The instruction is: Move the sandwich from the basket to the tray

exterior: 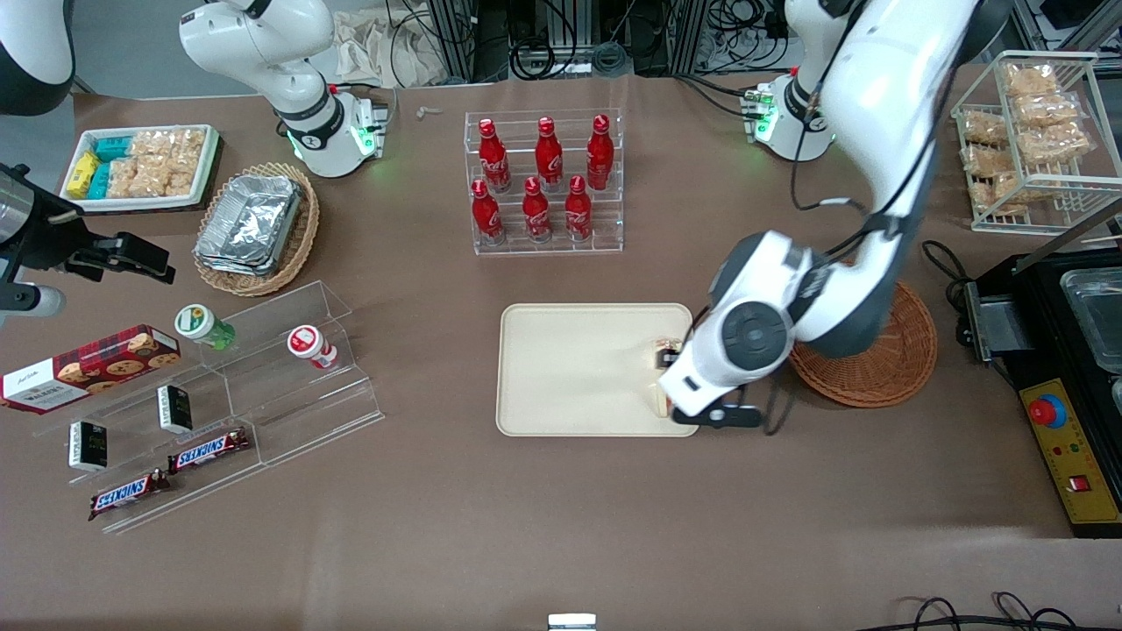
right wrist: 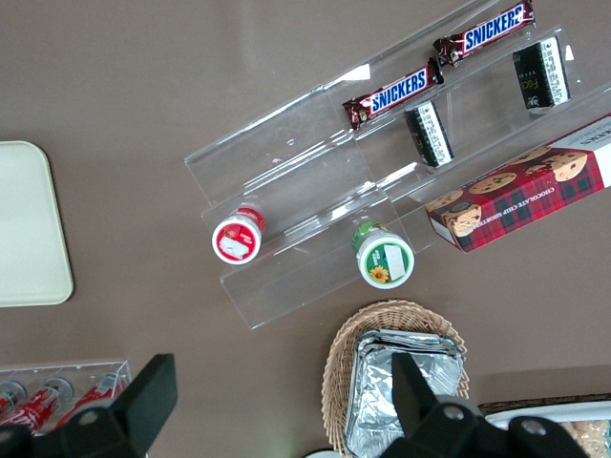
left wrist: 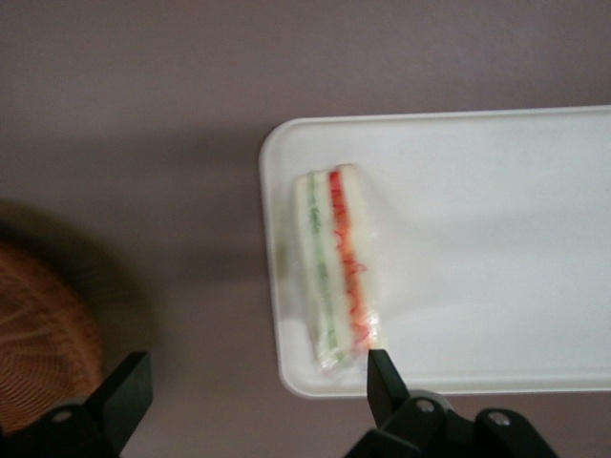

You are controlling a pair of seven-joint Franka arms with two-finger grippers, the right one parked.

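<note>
The sandwich, a wedge of pale bread in clear wrap with red and green filling, lies flat on the cream tray close to its rim. In the front view only bits of the sandwich show beside the arm's wrist. My left gripper is open and empty well above the tray's edge, its fingers spread wide; one fingertip is by the sandwich's end, the other over the table. In the front view the gripper sits at the tray's end nearest the reddish-brown basket. The basket looks empty.
A rack of red bottles stands farther from the front camera than the tray. A clear stepped shelf with snacks lies toward the parked arm's end. A black machine and a wire rack stand at the working arm's end.
</note>
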